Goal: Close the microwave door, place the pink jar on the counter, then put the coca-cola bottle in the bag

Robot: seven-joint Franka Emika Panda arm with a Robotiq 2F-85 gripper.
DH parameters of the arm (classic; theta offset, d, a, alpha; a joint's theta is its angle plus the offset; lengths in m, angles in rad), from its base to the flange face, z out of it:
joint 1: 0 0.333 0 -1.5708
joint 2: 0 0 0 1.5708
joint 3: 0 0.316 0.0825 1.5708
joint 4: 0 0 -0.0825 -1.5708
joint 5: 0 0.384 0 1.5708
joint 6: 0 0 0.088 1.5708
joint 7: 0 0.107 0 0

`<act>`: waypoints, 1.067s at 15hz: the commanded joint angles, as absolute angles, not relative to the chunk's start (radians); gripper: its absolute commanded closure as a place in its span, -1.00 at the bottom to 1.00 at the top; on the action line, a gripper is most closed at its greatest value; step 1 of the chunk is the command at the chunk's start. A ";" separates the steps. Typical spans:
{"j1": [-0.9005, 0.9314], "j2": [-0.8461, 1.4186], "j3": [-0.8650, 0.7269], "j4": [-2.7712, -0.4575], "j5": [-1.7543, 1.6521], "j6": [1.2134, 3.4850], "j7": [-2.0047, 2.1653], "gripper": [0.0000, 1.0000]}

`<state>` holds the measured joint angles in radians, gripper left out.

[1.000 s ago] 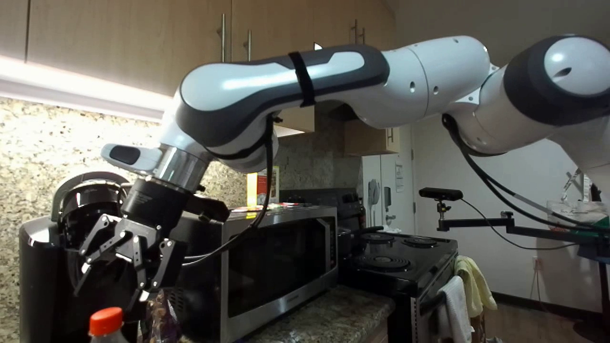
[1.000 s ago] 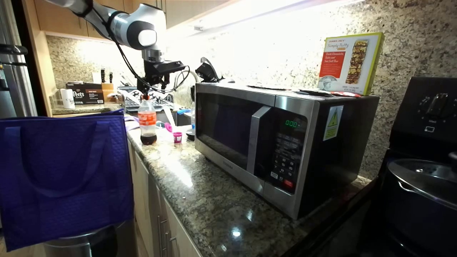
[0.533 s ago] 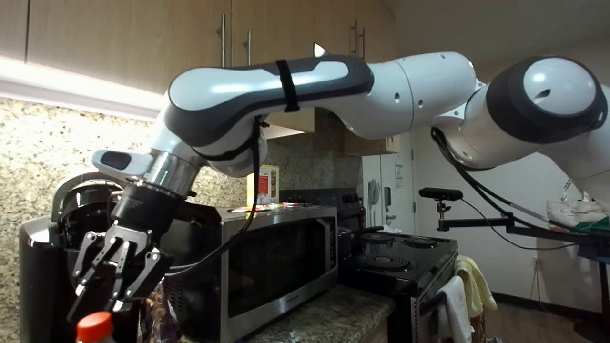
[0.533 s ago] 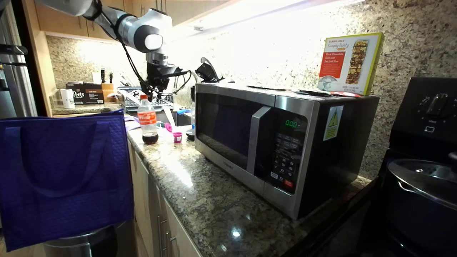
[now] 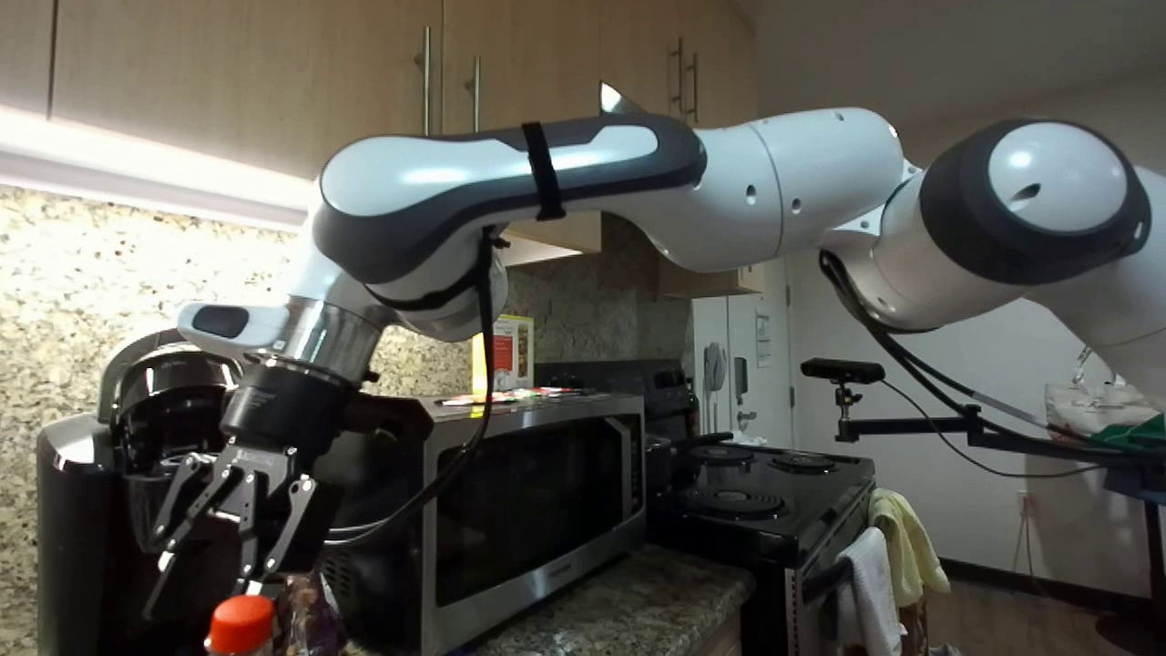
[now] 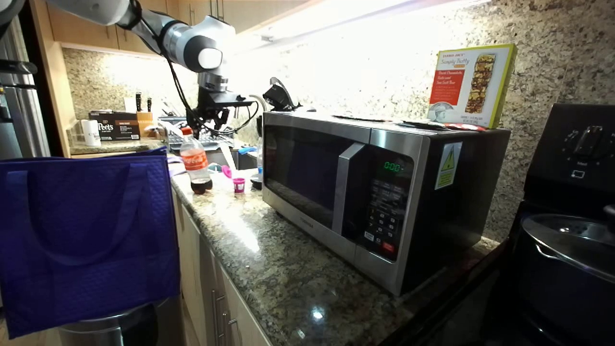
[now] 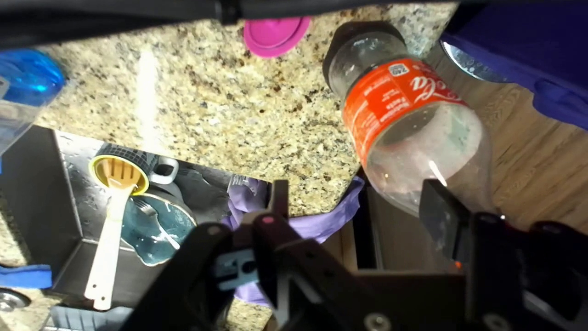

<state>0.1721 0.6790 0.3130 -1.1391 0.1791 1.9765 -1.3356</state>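
Your gripper (image 7: 358, 202) is holding its fingers (image 7: 443, 220) apart, clasping nothing; just beside one, the Coca-Cola bottle (image 7: 406, 110) is leaning on the granite counter (image 6: 288, 269), contact unclear. The pink jar (image 6: 239, 185) is standing there too, the microwave door (image 6: 307, 178) is looking closed; getting the bottle into the quilted purple bag (image 6: 86, 288) is likely awaiting you.

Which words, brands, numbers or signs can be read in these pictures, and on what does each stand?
"TRADER JOE'S": snack box
"Simply Nutty": snack box
"Dark Chocolate, Nuts and Sea Salt Bar": snack box
"TOSHIBA": microwave door
"0:00": display
"Peet's": dark box
"Cola": bottle
"Nutrition Facts": bottle
"240": bottle
Warning triangle: yellow sticker on microwave
Too small or blurred: smaller print on boxes, bottle and sticker; keypad; stove panel; white bag; paper notice.
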 commanded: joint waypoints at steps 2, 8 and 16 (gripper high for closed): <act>0.179 0.630 0.280 -1.164 0.183 1.959 -1.151 -1.00; 0.182 0.621 0.260 -1.158 0.170 1.916 -1.025 -1.00; 0.185 0.638 0.249 -1.167 0.192 1.791 -0.873 -1.00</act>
